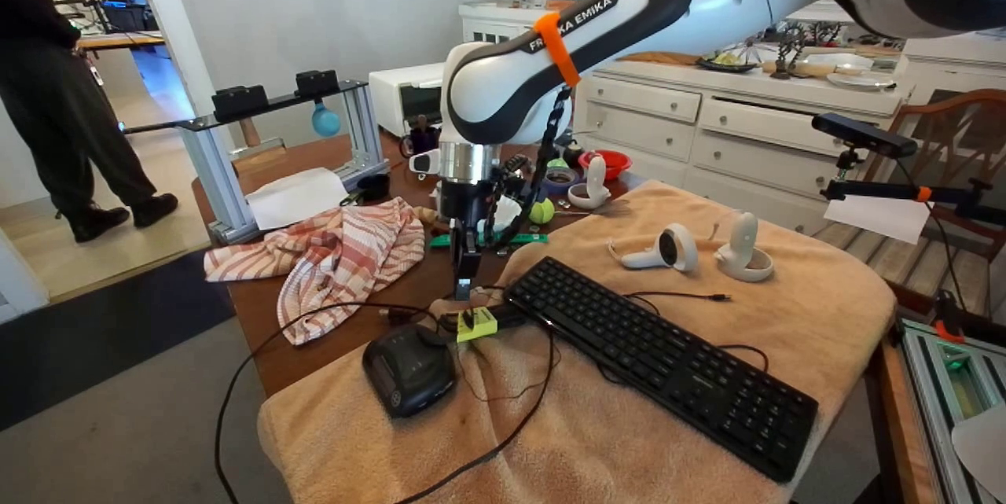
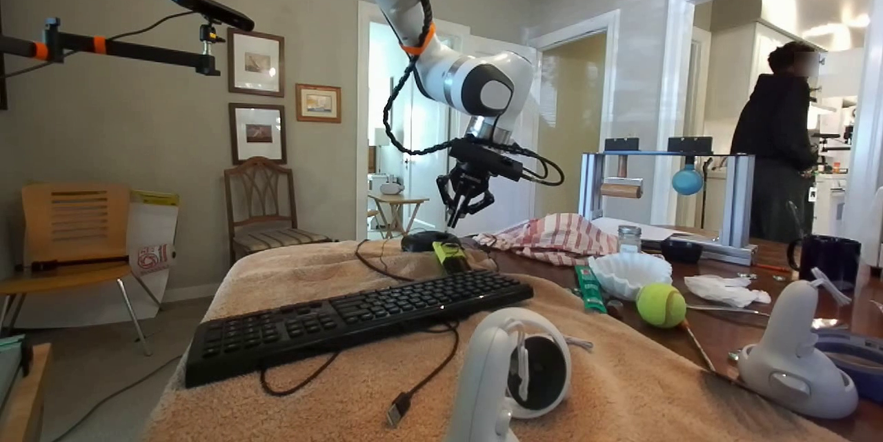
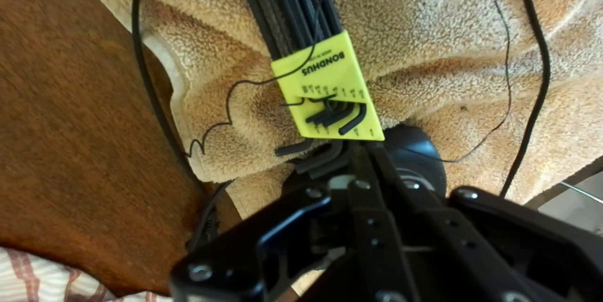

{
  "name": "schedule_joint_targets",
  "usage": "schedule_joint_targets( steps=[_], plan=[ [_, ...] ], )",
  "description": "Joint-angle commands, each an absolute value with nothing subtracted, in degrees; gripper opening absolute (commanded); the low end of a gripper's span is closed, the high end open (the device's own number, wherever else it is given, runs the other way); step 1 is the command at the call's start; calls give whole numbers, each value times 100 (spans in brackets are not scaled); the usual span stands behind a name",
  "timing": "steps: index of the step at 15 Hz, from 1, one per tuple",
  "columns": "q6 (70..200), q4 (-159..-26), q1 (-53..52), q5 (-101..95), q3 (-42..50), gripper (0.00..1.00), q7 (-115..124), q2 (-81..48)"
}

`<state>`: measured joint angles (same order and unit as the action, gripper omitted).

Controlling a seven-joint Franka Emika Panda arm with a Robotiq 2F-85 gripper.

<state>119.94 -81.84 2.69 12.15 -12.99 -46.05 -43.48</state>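
My gripper [image 3: 370,147] points down with its two fingers nearly together, a thin dark gap between them. Nothing is plainly visible in that gap. The tips stand by the end of a yellow hex-key holder [image 3: 325,73] marked BONDHUS, near bent black key ends [image 3: 325,158]; in the wrist view I cannot tell whether they touch it. In both exterior views the gripper [image 1: 464,290] appears just above the holder [image 1: 477,325]. Straight black keys [image 3: 287,5] run out from the holder. Close beside the fingers sits a rounded black device [image 1: 410,370]. A thin black wire [image 3: 508,71] runs towards the tips.
A black keyboard [image 1: 660,362] lies on the tan towel [image 1: 613,441]. White controllers [image 1: 743,252], a striped cloth [image 1: 346,248], black cables [image 1: 503,441], a tennis ball [image 2: 661,305] and a white paper bowl [image 2: 631,275] are around. A metal frame [image 1: 208,182] stands behind.
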Motion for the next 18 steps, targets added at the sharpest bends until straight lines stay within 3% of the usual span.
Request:
schedule_joint_targets(
  steps=[1, 3, 12, 18],
  plan=[
    [11857, -8270, 157, 1051, -1199, 28, -4408, -4247],
    [11931, -8288, 124, 955, -1190, 34, -4493, -4273],
    [12486, -8896, 67, 371, -1128, 99, -4616, -4181],
    [12616, -9037, -17, 118, -1142, 98, -4632, -4248]
  ],
)
